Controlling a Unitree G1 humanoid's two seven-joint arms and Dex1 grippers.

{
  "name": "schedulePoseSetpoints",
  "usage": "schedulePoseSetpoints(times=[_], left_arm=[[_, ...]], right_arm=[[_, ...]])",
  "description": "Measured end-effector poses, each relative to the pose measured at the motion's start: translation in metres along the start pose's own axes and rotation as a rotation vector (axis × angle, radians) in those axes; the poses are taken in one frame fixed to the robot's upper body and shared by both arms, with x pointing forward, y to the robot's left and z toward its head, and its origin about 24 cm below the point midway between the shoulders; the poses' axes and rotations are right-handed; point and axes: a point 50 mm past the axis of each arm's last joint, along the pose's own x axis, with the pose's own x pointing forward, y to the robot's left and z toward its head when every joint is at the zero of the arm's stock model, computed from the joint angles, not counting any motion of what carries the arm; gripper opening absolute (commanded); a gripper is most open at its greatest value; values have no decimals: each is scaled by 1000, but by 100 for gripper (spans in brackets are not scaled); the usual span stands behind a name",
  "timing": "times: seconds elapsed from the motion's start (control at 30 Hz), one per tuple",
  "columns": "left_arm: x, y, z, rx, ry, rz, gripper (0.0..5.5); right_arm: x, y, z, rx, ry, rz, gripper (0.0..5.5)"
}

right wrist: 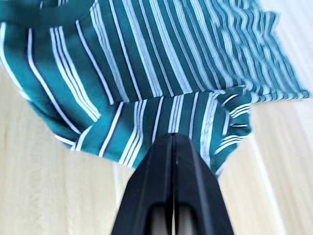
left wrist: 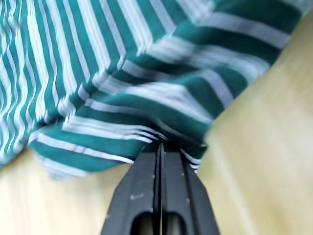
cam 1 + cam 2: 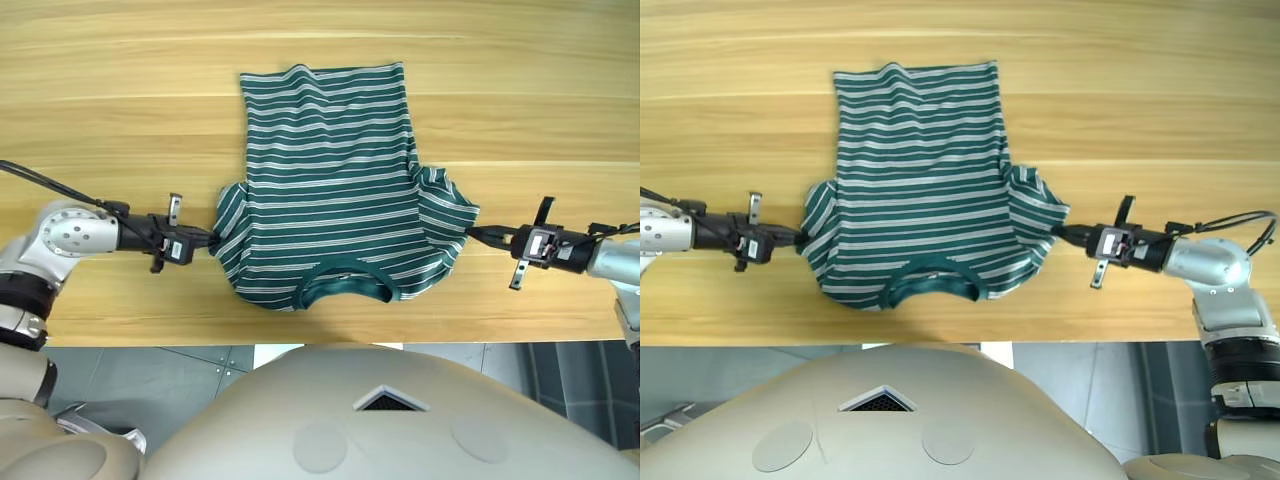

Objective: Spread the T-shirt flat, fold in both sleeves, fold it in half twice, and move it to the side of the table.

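The T-shirt [image 3: 330, 190] lies on the table [image 3: 110, 110] stretched between the two sets of jaws, its body fanning out ahead of each. The left gripper [image 3: 212, 243] has its jaws pressed together on one sleeve's edge; the right gripper [image 3: 472, 234] pinches the other sleeve's hem at its tips

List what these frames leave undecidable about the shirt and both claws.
1. Left wrist view: how much of the T-shirt sleeve the left claw pinches; its shut tips cover the cloth edge.
2. Right wrist view: the same for the right claw.
3. Head views: the T-shirt's underside, hidden by its top layer.
4. Head views: the table's ends, cut off by the frame edges.
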Motion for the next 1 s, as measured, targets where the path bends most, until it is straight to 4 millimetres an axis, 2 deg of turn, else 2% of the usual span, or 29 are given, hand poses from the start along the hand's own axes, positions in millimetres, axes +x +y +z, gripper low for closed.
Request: schedulePoseSetpoints(times=[0.1, 0.3, 0.47, 0.57, 0.9, 1.0], left_arm=[[-8, 6, -11, 4, 97, 13, 2], [-12, 3, -16, 4, 139, 24, 2], [-12, -19, 1, -12, 27, -1, 2], [-13, -18, 3, -19, 30, 10, 2], [-32, -4, -14, -24, 222, 68, 2], [-36, -6, -13, -15, 230, 62, 48]], right_arm=[[-3, -3, 0, 1, 12, -8, 0], [-1, -8, 3, -19, 9, -8, 0], [-2, -10, 2, -7, 22, -18, 0], [-1, -11, -2, -1, 36, -30, 0], [3, -11, -2, -8, 37, -28, 0], [3, -11, -2, -9, 37, -30, 0]])
